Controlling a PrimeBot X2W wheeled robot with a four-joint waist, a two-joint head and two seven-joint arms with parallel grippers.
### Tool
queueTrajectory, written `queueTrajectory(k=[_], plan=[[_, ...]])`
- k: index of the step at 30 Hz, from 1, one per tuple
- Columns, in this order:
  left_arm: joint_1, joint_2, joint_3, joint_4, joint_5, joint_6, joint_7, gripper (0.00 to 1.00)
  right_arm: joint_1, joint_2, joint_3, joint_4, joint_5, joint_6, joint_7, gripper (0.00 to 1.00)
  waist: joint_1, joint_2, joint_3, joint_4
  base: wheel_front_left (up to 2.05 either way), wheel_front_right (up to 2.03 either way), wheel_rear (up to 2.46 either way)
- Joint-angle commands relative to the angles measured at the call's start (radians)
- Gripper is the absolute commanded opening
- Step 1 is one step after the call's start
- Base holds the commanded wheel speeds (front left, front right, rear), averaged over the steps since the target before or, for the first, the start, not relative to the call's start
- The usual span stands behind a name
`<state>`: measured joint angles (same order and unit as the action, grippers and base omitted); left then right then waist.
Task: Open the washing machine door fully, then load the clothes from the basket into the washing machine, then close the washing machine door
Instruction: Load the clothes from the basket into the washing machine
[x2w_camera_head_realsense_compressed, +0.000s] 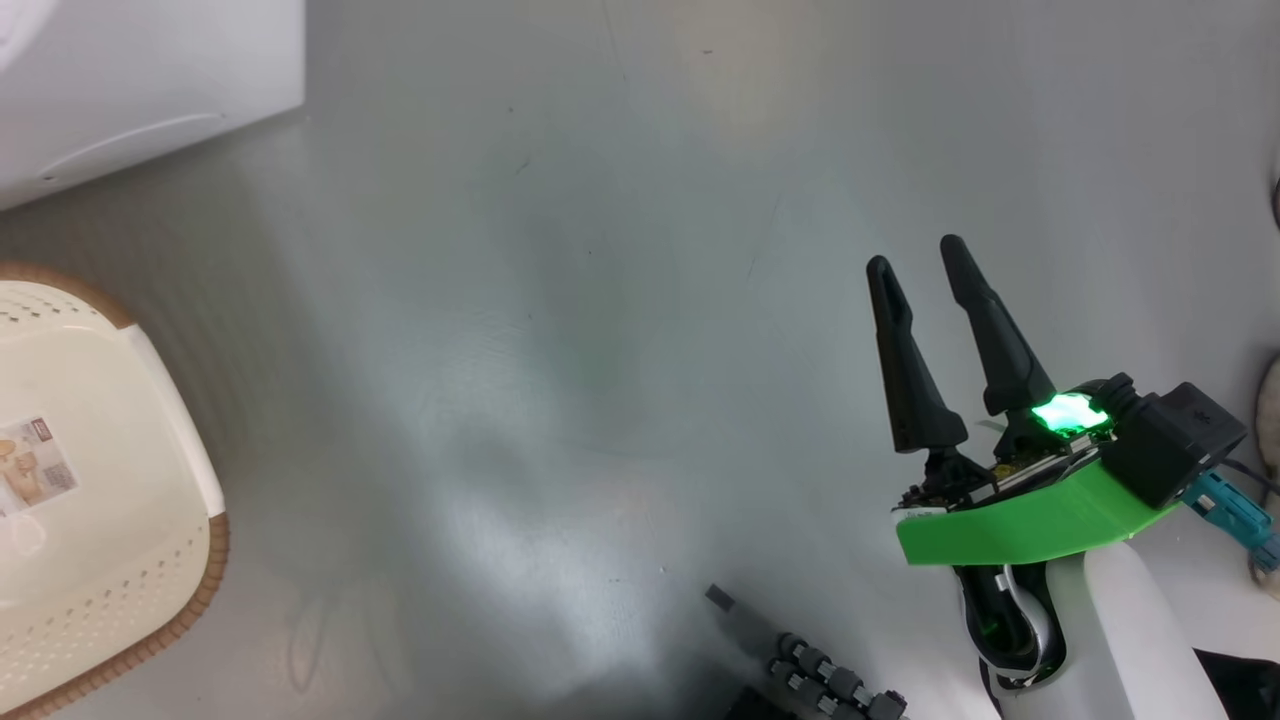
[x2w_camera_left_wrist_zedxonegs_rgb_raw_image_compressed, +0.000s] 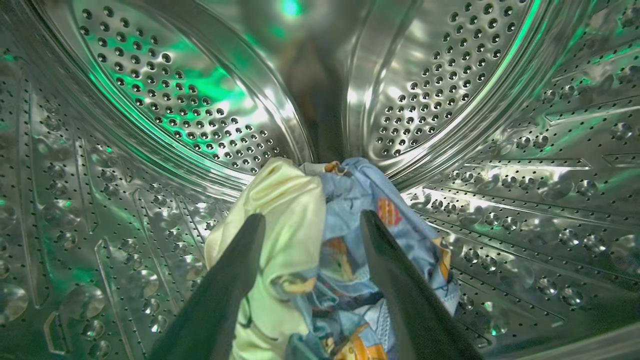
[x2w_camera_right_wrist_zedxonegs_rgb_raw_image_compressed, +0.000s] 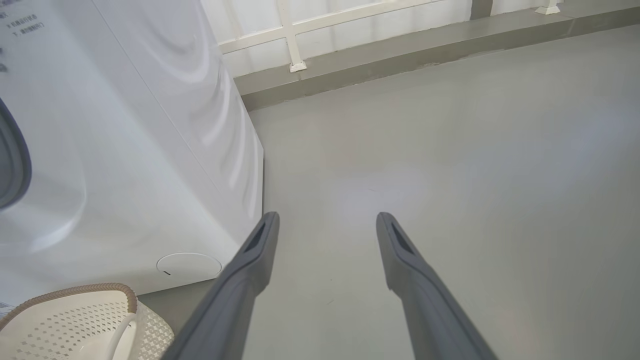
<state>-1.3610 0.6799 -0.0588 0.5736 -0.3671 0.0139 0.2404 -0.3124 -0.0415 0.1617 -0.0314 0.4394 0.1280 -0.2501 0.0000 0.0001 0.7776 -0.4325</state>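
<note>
You see the big white boxy front-loading washing machine (x2w_camera_head_realsense_compressed: 120, 80) at 10 o'clock in the head view. In the right wrist view the machine (x2w_camera_right_wrist_zedxonegs_rgb_raw_image_compressed: 125, 150) runs along 9 o'clock. Its perforated steel drum (x2w_camera_left_wrist_zedxonegs_rgb_raw_image_compressed: 175, 100) curves all round the left wrist view.

The smooth grey floor (x2w_camera_head_realsense_compressed: 600, 350) spreads from the machine's foot.

The small cream-white perforated plastic basket (x2w_camera_head_realsense_compressed: 215, 560), rimmed in brown woven-look trim, stands on the floor at 8 o'clock in the head view, near the machine. A paper label (x2w_camera_head_realsense_compressed: 35, 470) lies on its bare bottom.

The clothes, a cream-coloured piece (x2w_camera_left_wrist_zedxonegs_rgb_raw_image_compressed: 285, 210) beside light blue printed garments (x2w_camera_left_wrist_zedxonegs_rgb_raw_image_compressed: 350, 260), lie heaped in the drum at 6 o'clock.

Your left pincer (x2w_camera_left_wrist_zedxonegs_rgb_raw_image_compressed: 312, 216) stands wide, one finger on either side of the heap. You cannot tell whether the fingers touch the cloth.

Your right pincer (x2w_camera_head_realsense_compressed: 915, 252), at 4 o'clock in the head view, also stands wide, above bare floor.
</note>
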Motion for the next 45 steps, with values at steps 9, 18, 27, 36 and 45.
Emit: queueTrajectory(k=[9, 18, 27, 36, 45], plan=[[0.137, 0.012, 0.044, 0.0, -0.043, -0.016, -0.176, 1.0, 0.023, -0.009, -0.021, -0.023, -0.037, 0.003, -0.012, 1.0, 0.0, -0.0001, -0.064, 0.048, 0.0, 0.0, 0.0], [0.382, -0.066, 0.088, -0.099, -0.092, -0.002, -0.359, 1.0, 0.05, -0.009, -0.054, -0.025, -0.092, 0.003, -0.012, 1.0, 0.0, -0.0001, -0.135, 0.133, 0.0, 0.0, 0.0], [0.758, -0.184, 0.082, -0.358, -0.085, 0.072, -0.459, 1.0, 0.081, -0.009, -0.079, -0.019, -0.163, 0.003, -0.012, 1.0, 0.0, -0.0001, -0.223, 0.235, 0.0, 0.0, 0.0], [1.09, -0.324, 0.01, -0.603, -0.035, 0.176, -0.481, 1.0, 0.139, -0.009, -0.095, 0.006, -0.239, 0.003, -0.012, 1.0, 0.0, -0.0001, -0.338, 0.323, 0.0, 0.0, 0.0], [1.282, -0.392, -0.027, -0.685, -0.02, 0.221, -0.491, 1.0, 0.207, -0.009, -0.11, 0.029, -0.296, 0.003, -0.012, 1.0, 0.0, -0.0001, -0.449, 0.384, 0.0, 0.0, 0.0]])
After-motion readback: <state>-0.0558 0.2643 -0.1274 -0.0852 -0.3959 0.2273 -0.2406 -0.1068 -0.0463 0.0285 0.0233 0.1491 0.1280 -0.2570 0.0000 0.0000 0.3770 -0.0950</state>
